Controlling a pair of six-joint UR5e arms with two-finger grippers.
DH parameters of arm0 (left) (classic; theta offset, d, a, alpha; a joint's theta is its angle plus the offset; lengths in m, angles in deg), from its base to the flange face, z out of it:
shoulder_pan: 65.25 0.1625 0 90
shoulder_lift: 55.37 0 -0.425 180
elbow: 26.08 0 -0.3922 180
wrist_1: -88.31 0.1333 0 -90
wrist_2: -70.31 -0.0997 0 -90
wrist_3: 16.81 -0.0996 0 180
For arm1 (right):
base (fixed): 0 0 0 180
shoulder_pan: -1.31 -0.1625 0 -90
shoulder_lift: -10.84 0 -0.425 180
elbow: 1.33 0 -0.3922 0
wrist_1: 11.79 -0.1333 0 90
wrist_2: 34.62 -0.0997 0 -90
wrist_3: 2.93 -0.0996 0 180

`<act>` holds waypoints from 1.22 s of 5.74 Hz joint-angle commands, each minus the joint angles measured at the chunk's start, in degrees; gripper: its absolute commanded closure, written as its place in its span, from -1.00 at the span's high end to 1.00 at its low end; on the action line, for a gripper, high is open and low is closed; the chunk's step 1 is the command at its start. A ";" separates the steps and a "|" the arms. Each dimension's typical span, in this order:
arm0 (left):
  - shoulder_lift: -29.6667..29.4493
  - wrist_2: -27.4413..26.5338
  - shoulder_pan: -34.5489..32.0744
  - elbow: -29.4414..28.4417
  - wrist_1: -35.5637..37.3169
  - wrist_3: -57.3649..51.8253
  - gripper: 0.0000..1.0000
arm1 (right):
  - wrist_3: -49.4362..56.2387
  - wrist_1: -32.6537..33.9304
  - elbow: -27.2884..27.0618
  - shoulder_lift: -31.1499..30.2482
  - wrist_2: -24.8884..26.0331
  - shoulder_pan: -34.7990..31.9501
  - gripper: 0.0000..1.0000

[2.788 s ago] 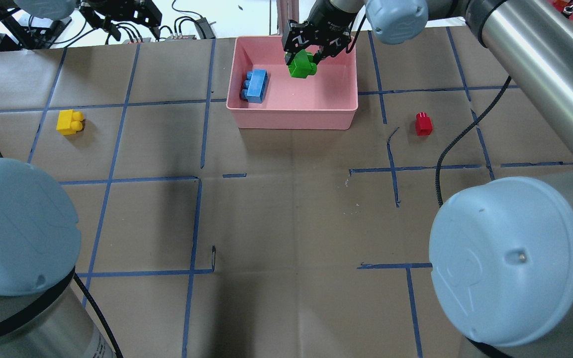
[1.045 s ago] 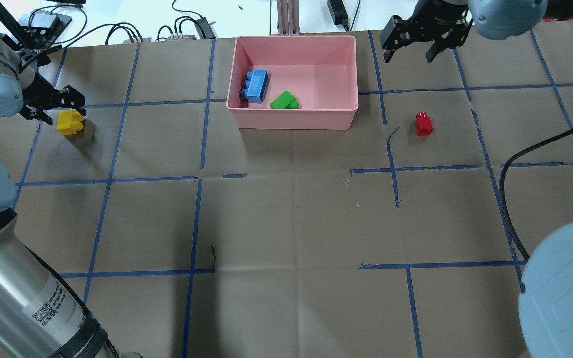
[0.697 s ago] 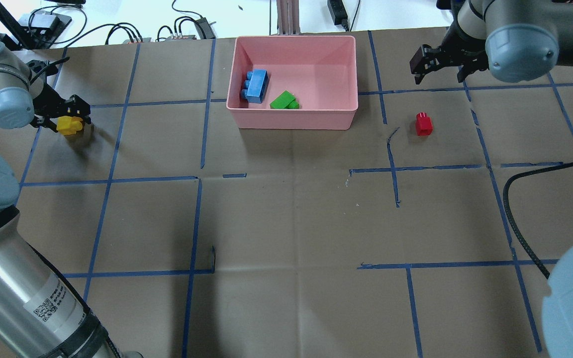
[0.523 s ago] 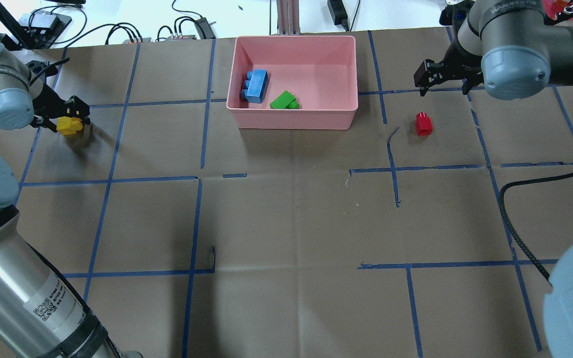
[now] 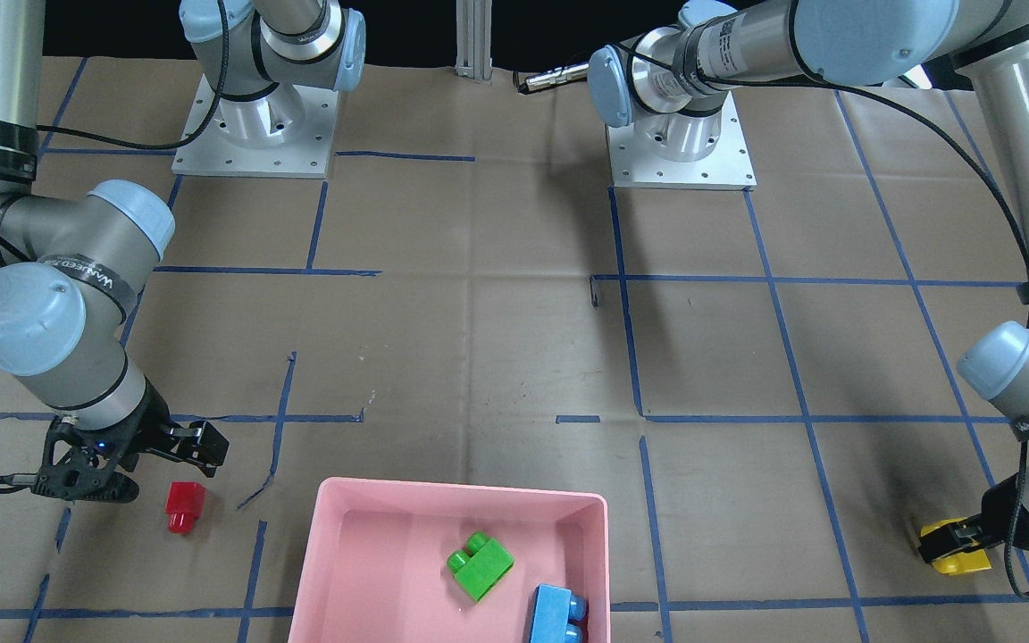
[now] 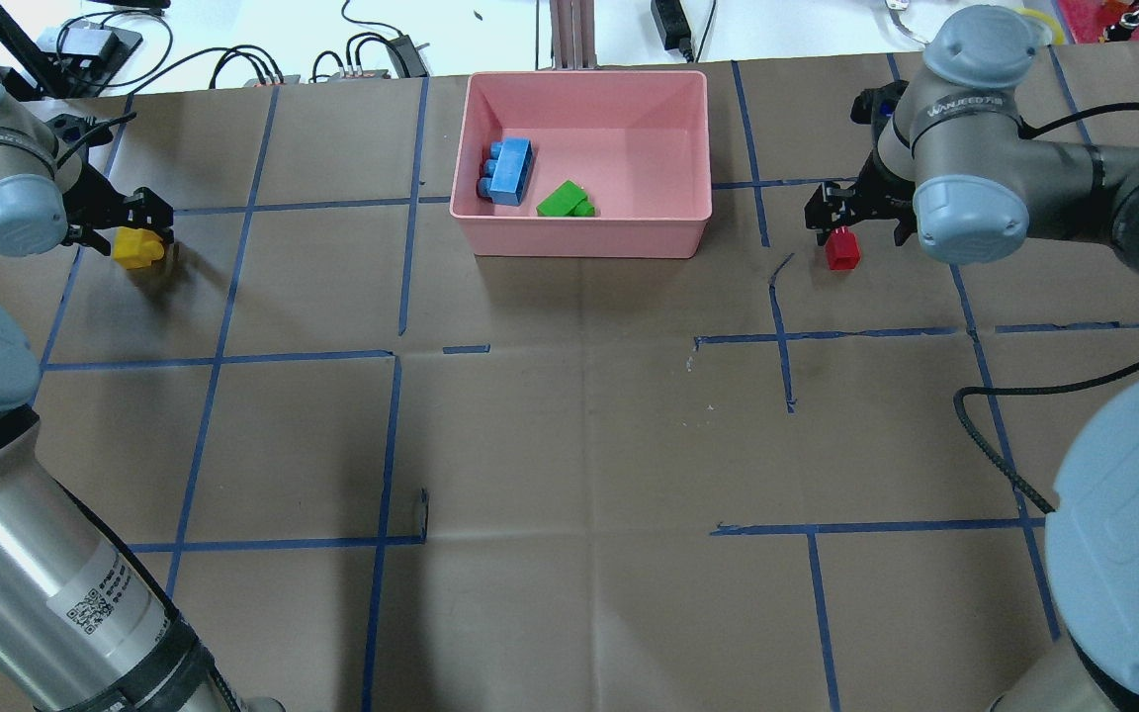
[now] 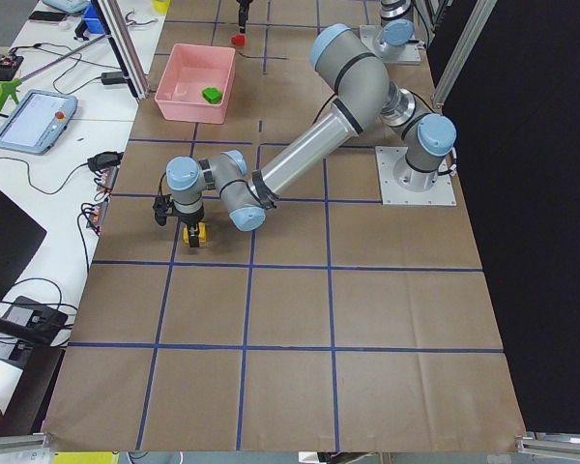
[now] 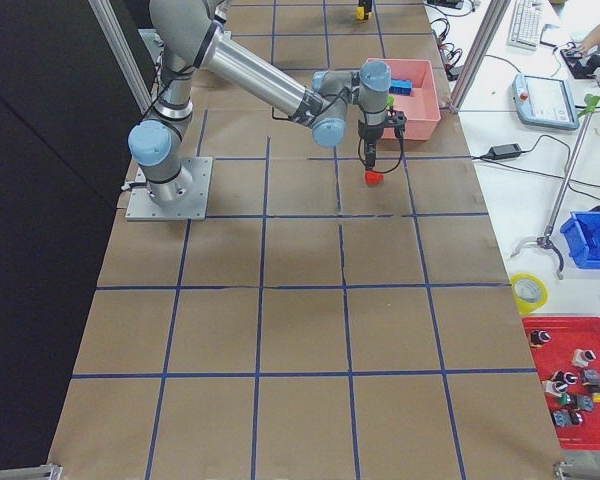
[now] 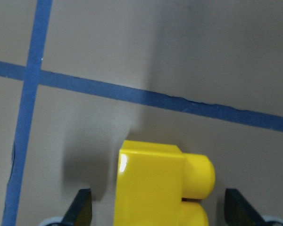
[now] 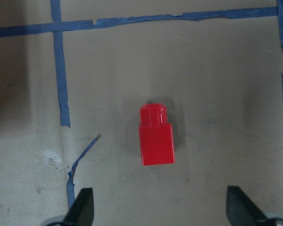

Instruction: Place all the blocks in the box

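The pink box (image 6: 579, 242) holds the blue block (image 6: 510, 170) and the green block (image 6: 565, 201). The yellow block (image 6: 137, 247) lies on the table at far left. My left gripper (image 6: 125, 225) is open and low over it; in the left wrist view the yellow block (image 9: 155, 183) sits between the fingertips (image 9: 82, 209). The red block (image 6: 840, 249) lies right of the box. My right gripper (image 6: 856, 220) is open above it; the right wrist view shows the red block (image 10: 156, 136) centred ahead of the fingertips (image 10: 83, 207), apart from them.
Brown paper with blue tape lines covers the table (image 6: 579, 415). Cables and devices lie beyond the far edge (image 6: 372, 49). In the front view both arm bases (image 5: 680, 143) stand at the top, and the box (image 5: 461, 491) is at the bottom.
The green block, held by my right gripper over the box, now lies in it. The right gripper moved right and down over the red block. The left gripper came down around the yellow block.
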 commanded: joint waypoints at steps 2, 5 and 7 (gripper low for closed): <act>0.06 -0.01 0.00 -0.04 -0.14 -1.52 0.09 | 0.06 4.39 0.08 4.64 -0.19 0.15 0.98; 1.89 -0.01 -0.17 -0.91 -2.51 -3.02 -0.64 | 0.24 6.78 0.34 5.62 -0.01 0.15 0.63; 7.50 0.17 -1.39 -8.69 -19.73 -2.15 -0.64 | 0.24 5.64 0.25 5.62 0.25 0.15 -0.68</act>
